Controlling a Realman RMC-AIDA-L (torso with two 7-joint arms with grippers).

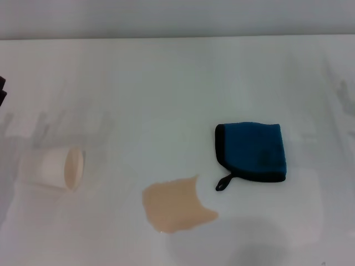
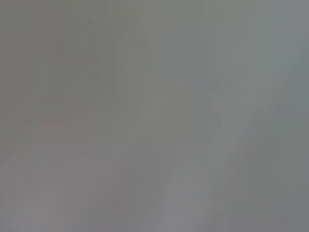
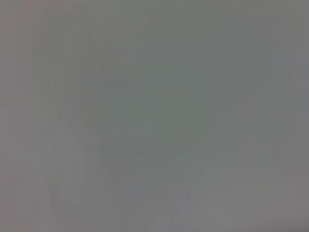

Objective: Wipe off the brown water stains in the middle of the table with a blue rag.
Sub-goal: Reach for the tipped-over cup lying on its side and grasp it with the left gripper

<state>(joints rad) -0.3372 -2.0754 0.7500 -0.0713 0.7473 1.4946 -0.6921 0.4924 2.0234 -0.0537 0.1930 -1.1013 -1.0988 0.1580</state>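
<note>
**Rag lies right of the spill, on the right arm's side**

White bench (image 1: 166, 83) fills the head view, smooth and wide, with a pale wall band along its far edge. Toward the near middle sits the brown water stains (image 1: 176, 208), one flat tan puddle of irregular outline. Just beside it, up and to the robot's right, lies the blue rag (image 1: 252, 151), folded flat, black-edged, its small black loop pointing down toward the puddle's right corner without clearly touching it. Well to the left a paper cup (image 1: 55, 168) lies on its side, mouth facing the puddle.

Neither gripper shows: a dark sliver at the far left edge may belong to the left arm, and both wrist views give only blank grey, so how far either gripper is open, or whether it has anything in its grasp, cannot be told.

Since the rag sits on the right half, the right arm is probably the nearer one to take it. From the rag, the wipe would run down and leftward over the puddle.
</note>
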